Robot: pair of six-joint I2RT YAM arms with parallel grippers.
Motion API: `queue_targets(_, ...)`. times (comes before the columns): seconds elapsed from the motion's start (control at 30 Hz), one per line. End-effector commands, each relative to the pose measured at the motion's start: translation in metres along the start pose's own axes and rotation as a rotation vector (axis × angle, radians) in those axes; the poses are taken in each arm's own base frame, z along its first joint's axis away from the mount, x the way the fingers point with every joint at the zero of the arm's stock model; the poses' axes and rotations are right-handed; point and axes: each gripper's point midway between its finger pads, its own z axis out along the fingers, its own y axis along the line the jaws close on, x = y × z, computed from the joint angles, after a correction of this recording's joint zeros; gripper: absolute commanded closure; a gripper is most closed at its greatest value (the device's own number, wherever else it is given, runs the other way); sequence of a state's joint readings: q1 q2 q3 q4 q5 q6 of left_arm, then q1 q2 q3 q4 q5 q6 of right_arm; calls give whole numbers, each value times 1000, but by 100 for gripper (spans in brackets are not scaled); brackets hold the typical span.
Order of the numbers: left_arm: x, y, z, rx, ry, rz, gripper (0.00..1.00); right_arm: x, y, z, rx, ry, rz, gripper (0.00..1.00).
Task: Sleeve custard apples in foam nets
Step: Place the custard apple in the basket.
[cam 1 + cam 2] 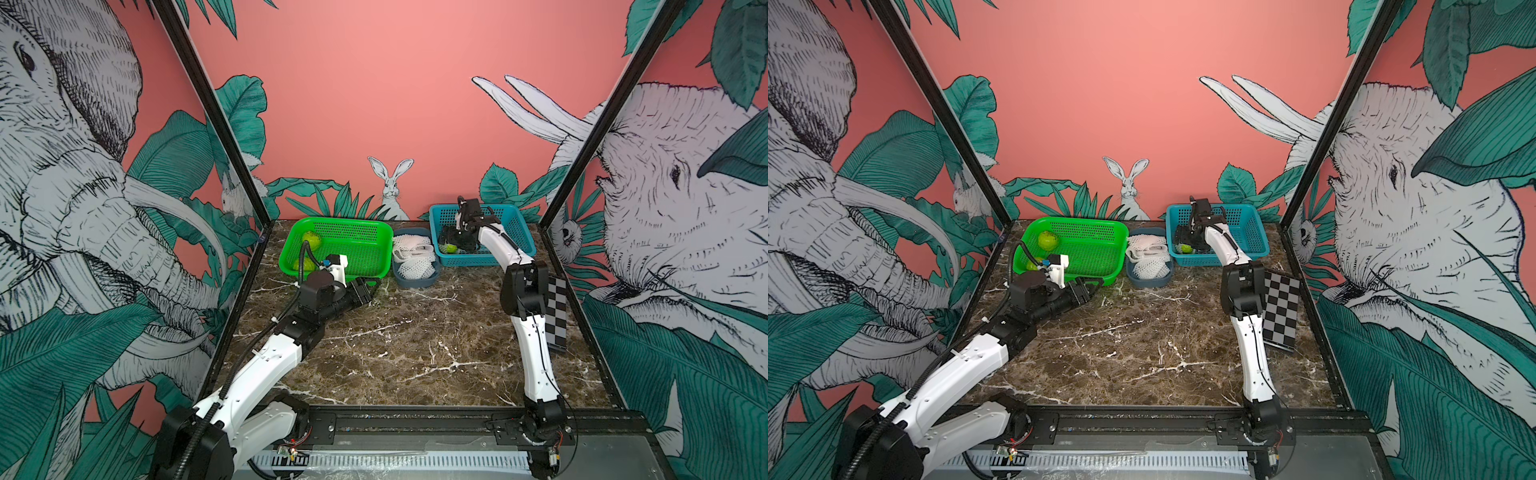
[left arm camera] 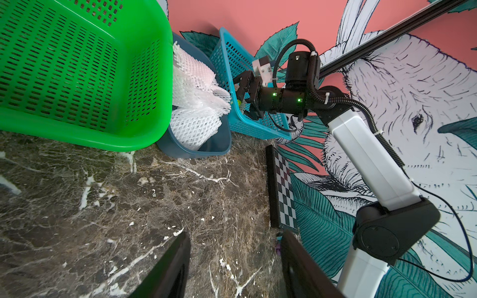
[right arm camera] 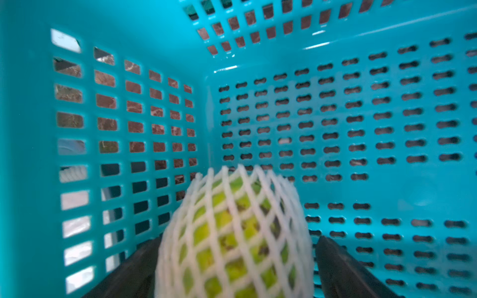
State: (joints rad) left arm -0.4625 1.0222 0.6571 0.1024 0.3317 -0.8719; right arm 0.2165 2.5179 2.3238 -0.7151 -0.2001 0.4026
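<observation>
Right hand [image 3: 238, 241]: released. Fingers are spread either side of the netted custard apple [image 3: 227, 258]. A gap shows at one finger, nothing clamped. Foam net [image 3: 258, 180] wraps the fruit, mesh stretched into diamonds. Fruit sits on the floor of the blue basket [image 3: 387, 116], near a corner. In both top views that's centre-right of frame, at the back of the bench [image 1: 395, 353].

Left hand [image 2: 236, 233]: released, nothing between the fingers. It's low over the bench just in front of the green basket [image 1: 365, 237], left of centre in a top view.

Two bare custard apples [image 1: 311, 240] are in the green basket's left end, one partly behind the arm's cable. Spare foam nets [image 1: 415, 259] are piled in the grey-blue tub [image 1: 415, 283], between the two baskets. Checkerboard [image 1: 555, 316] is at the bench's right edge.
</observation>
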Motion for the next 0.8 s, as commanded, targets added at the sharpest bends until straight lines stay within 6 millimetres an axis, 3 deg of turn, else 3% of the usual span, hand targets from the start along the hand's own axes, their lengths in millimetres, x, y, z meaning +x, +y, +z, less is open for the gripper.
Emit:
queue_targets(0.0,0,-1,-1,7,-14,3,42,-10,3,-20,31,-30,-40,3)
queue_targets(0.27,-3,-1,-3,-13,-23,19,40,-26,6,-63,65,-101,-85,1)
queue_targets(0.5,-21,-8,-7,-108,-1,62,31,-33,14,-126,66,-217,-129,1)
queue_targets(0.67,-42,-12,-12,-198,17,111,27,-16,34,-169,-11,-294,-154,2)
queue_targets(0.77,-57,-3,-16,-295,30,141,20,5,54,-196,-89,-335,-182,3)
